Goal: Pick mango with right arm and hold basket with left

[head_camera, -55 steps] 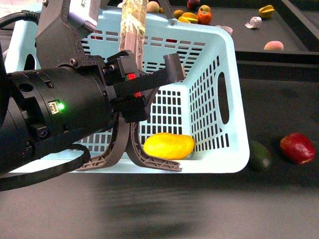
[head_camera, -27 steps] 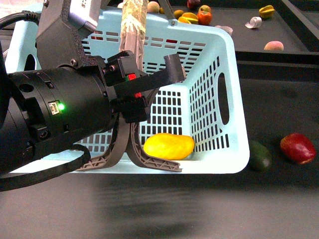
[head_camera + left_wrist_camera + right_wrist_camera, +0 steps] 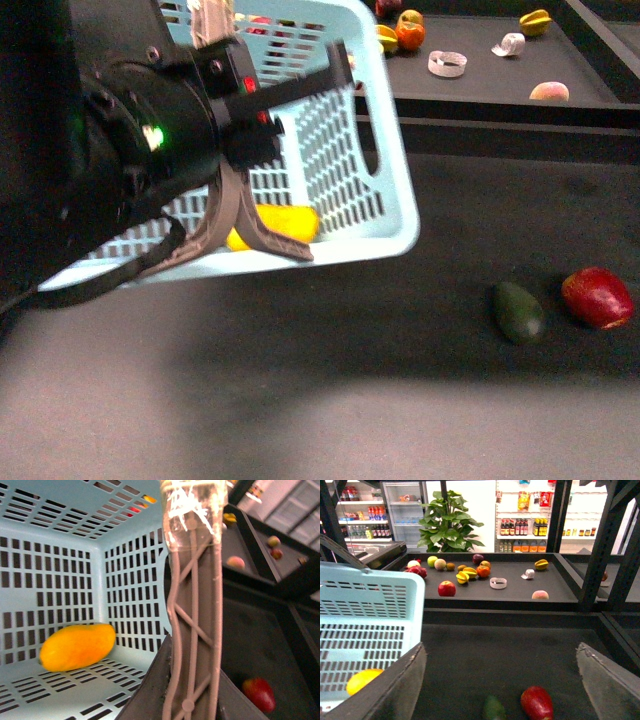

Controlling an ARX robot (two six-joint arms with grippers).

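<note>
My left gripper [image 3: 300,95] is clenched on the handles [image 3: 240,215]. The basket [image 3: 397,215] has swung toward 9 o'clock with the mango [image 3: 285,222] inside, so I judge only the holding remains. My right gripper [image 3: 500,652] gapes empty. The green fruit [image 3: 519,312] and red fruit [image 3: 598,297] at 4 o'clock now sit well clear of the rim, and the table [image 3: 350,400] is bare at 6.

The basket [image 3: 395,215] is smooth light blue moulded plastic with a faint sheen. My left gripper's brown finger [image 3: 192,630] is ribbed matt plastic, partly wrapped in crinkled clear tape. The mango [image 3: 77,646] has smooth, softly shining skin. The tabletop [image 3: 400,400] looks dark and matt. At the basket's four o'clock, the red fruit [image 3: 598,297] is glossy and the green fruit [image 3: 519,312] is dull.
</note>
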